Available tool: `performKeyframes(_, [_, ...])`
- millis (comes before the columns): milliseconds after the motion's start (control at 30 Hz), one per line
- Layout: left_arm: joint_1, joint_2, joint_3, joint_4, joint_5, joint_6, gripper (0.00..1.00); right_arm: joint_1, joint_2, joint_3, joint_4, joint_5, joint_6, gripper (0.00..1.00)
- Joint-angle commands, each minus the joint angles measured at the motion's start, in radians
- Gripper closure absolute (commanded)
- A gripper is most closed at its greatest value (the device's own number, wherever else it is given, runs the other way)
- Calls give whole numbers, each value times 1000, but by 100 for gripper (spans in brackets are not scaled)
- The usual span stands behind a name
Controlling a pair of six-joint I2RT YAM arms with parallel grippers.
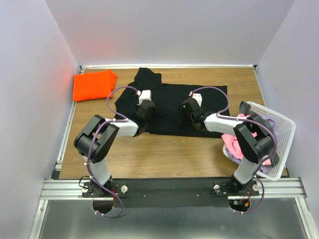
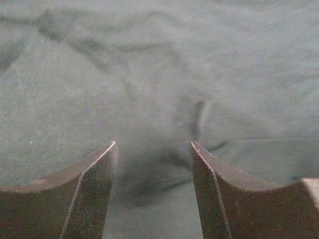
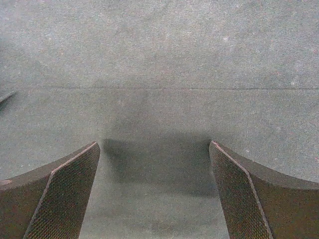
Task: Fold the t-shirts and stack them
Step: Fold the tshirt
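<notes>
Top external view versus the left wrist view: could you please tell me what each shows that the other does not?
Only top external: the folded orange shirt, the white basket and the wooden table. Only left wrist: the textured pads of the part-open left gripper, and fine creases in the cloth. Both: the black t-shirt beneath that gripper.

My left arm (image 1: 102,135) and right arm (image 1: 251,140) are black and white, with chunky rounded joints. Each trails a lilac cable (image 1: 107,103) and is bolted to a black base bar (image 1: 169,191) dotted with small silver screws. A green light (image 1: 185,105) glows at 8 o'clock from my right wrist's white block (image 1: 195,99), and my fingers (image 2: 92,199) are dark wedges with cross-hatched faces.
</notes>
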Motion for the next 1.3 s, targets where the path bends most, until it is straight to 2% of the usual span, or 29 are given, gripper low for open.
performKeyframes(0, [24, 37, -16, 56, -22, 6, 32, 6, 30, 24, -8, 59, -14, 3])
performKeyframes(267, [29, 71, -85, 80, -22, -49, 33, 8, 15, -37, -4, 9, 26, 4])
performKeyframes(467, [27, 18, -159, 65, -39, -88, 33, 13, -38, -144, -5, -77, 76, 4])
performKeyframes(767, [-31, -59, -260, 42, -81, -201, 33, 65, -59, -216, -5, -108, 118, 5])
performKeyframes(1033, [-93, -84, -289, -15, -131, -290, 33, 141, -87, -259, -13, -85, 155, 5])
performKeyframes(1267, [-120, -96, -312, -47, -150, -351, 33, 154, -128, -273, -42, -45, 168, 5])
